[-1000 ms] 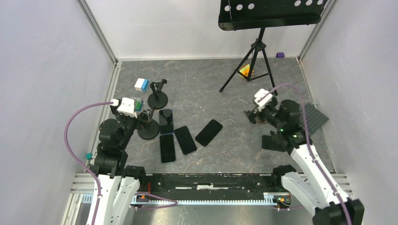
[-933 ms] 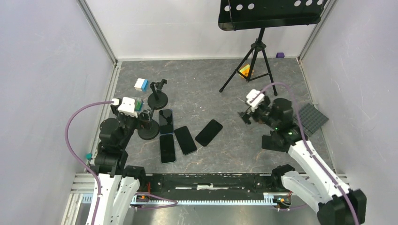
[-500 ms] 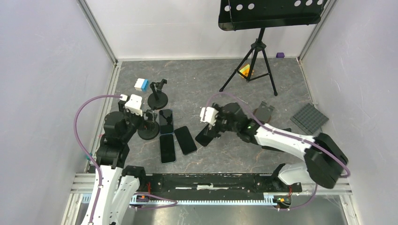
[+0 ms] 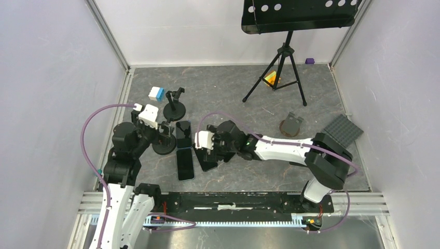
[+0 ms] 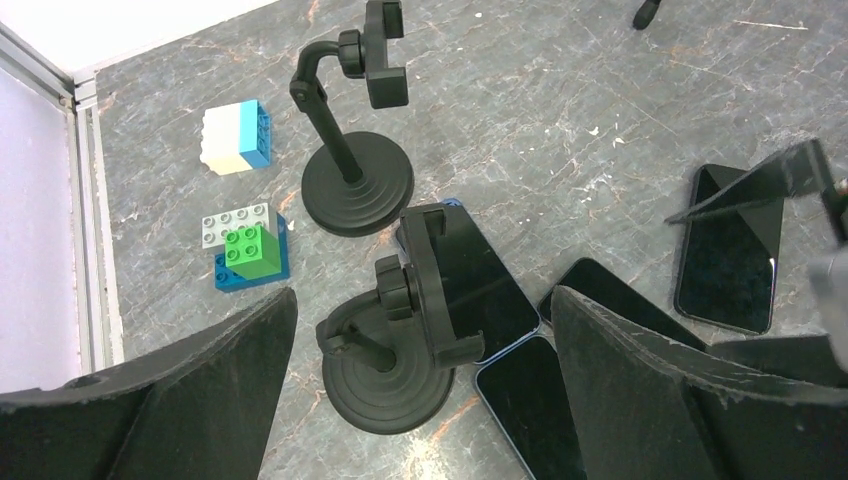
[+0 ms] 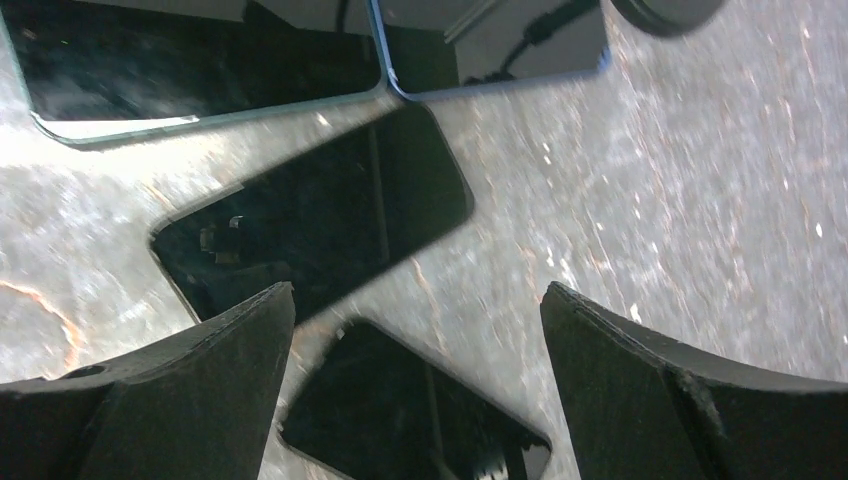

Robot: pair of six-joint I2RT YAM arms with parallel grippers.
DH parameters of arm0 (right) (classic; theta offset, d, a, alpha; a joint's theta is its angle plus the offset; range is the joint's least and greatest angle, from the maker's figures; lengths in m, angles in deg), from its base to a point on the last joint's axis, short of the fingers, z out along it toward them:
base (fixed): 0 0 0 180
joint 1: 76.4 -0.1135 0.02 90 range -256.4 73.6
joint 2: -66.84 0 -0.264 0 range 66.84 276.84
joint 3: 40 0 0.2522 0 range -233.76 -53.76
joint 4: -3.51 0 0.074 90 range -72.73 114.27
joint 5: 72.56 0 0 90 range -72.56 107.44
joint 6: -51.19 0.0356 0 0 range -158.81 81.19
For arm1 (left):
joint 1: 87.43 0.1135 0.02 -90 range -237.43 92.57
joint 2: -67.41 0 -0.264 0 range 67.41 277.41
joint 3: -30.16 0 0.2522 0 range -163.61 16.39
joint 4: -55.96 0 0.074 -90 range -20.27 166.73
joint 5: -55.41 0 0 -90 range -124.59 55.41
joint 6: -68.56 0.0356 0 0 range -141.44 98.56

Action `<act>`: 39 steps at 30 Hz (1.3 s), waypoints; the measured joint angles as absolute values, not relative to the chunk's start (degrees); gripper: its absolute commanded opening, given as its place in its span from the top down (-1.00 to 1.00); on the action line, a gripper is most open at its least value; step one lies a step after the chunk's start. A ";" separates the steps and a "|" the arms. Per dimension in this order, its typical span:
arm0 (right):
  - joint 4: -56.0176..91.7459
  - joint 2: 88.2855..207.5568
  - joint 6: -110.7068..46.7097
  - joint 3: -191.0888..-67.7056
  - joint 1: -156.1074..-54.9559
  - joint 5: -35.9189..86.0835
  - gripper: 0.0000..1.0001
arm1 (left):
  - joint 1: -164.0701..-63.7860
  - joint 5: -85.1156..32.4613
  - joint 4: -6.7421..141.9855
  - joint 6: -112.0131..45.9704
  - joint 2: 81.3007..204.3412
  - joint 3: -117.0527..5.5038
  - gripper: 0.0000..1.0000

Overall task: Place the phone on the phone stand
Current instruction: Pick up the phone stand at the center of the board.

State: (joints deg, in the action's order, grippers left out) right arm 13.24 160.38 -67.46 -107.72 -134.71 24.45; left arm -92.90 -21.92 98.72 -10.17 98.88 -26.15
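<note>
Four phones lie flat on the grey marbled table (image 4: 311, 171), none yet on a stand. Nearest is a blue-edged phone (image 4: 185, 164). Just right of it lies the black phone (image 4: 209, 162) that the right gripper (image 4: 209, 148) hovers over, jaws spread wide and empty. The right wrist view shows this phone slantwise between the fingers. A second black phone (image 6: 410, 425) lies just beside it to the right, and two blue-edged ones lie close on its left.

A clean pick likely calls for turning the wrist until the fingers square up to the phone's long edges. The gripper then has to come low enough to catch the thin sides without nudging the neighbours.

Left of the phones, the near phone stand (image 4: 164, 144) has an empty, tilted cradle. The left gripper (image 4: 161, 129), likewise wide open and holding nothing, hangs above it, well placed to steady the base if needed. Farther off are a second phone stand (image 4: 174, 109), toy bricks (image 4: 156, 94) and a tripod music stand (image 4: 301, 15).
</note>
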 measured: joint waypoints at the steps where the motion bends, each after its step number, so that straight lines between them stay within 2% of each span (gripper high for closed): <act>1: 13.19 161.25 -67.48 -108.53 -135.78 24.42 -0.95 | -92.90 -21.99 98.94 -10.15 98.75 -26.15 -0.99; 11: 12.67 170.65 -67.61 -116.68 -140.35 24.36 -0.95 | -92.90 -24.02 100.12 -10.15 98.59 -26.70 -0.99; 28: 12.23 163.96 -67.63 -108.35 -136.46 24.42 -0.95 | -92.90 -20.46 105.01 -3.75 103.31 -27.18 -0.99; 39: 12.19 163.87 -67.63 -106.23 -134.14 24.29 -0.95 | -92.90 -19.91 107.33 -2.44 107.03 -27.99 -0.99</act>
State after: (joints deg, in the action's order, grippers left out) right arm 12.19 163.87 -67.63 -106.23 -134.14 24.29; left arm -92.90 -19.91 107.33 -2.44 107.03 -27.99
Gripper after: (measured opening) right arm 0.975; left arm 0.993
